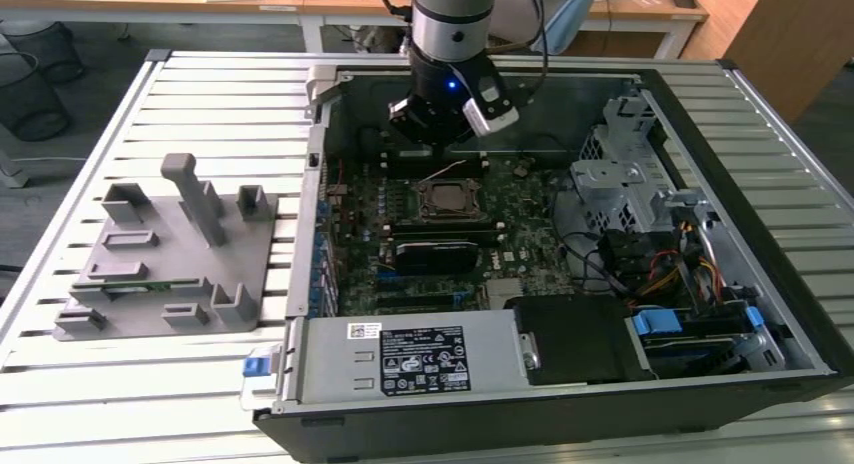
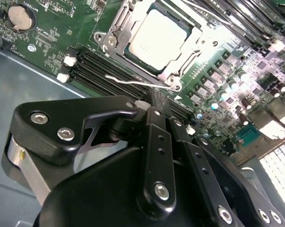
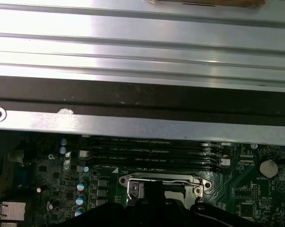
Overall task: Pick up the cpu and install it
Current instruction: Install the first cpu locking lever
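Observation:
The cpu [image 1: 447, 200] lies flat in the motherboard socket [image 1: 416, 188] inside the open computer case, its silver top framed by the socket's metal bracket. The second wrist view shows the cpu [image 2: 157, 39] large, with a thin wire lever [image 2: 133, 82] along the socket's edge. My gripper [image 1: 442, 144] hangs just above the board on the far side of the socket, shut and holding nothing. In the second wrist view the gripper [image 2: 156, 98] has its tip close to the wire lever. The socket frame [image 3: 163, 182] also shows in the first wrist view.
A grey plastic fixture tray [image 1: 174, 254] sits on the slatted table at the exterior view's left. Inside the case are a power supply [image 1: 414, 359], a drive cage [image 1: 625, 174] with cables, memory slots [image 2: 92, 64], and the case wall [image 3: 142, 125] close behind the gripper.

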`<state>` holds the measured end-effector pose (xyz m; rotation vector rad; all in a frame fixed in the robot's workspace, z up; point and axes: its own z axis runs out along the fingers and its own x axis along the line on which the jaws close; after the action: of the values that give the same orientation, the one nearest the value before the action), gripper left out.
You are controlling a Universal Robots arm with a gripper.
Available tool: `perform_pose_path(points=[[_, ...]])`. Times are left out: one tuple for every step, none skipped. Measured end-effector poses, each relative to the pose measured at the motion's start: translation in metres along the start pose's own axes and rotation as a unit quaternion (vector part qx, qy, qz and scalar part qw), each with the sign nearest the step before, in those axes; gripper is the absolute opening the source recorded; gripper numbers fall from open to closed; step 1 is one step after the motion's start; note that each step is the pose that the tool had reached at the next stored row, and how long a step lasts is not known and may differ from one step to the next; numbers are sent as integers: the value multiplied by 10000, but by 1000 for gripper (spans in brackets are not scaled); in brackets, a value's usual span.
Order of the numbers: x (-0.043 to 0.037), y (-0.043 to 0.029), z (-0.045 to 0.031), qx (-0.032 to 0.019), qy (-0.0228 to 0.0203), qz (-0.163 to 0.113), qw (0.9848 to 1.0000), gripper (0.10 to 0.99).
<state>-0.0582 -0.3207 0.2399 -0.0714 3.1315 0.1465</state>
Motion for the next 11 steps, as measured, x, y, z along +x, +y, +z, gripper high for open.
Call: perform_pose_path(points=[[-2,-1,5,0,0,0,10000,106],[-2,-1,9,0,0,0,10000,106],[-2,-1,11,1,0,1,10000,106],[-3,-1,13,0,0,0,10000,106],[-3,-1,14,0,0,0,10000,106],[-3,-1,14,0,0,0,10000,106],[-3,-2,14,1,0,0,10000,106],[-3,-1,14,0,0,0,10000,106],[-3,-1,14,0,0,0,10000,106],[-3,-1,14,0,0,0,10000,106],[-3,-1,14,0,0,0,10000,106]])
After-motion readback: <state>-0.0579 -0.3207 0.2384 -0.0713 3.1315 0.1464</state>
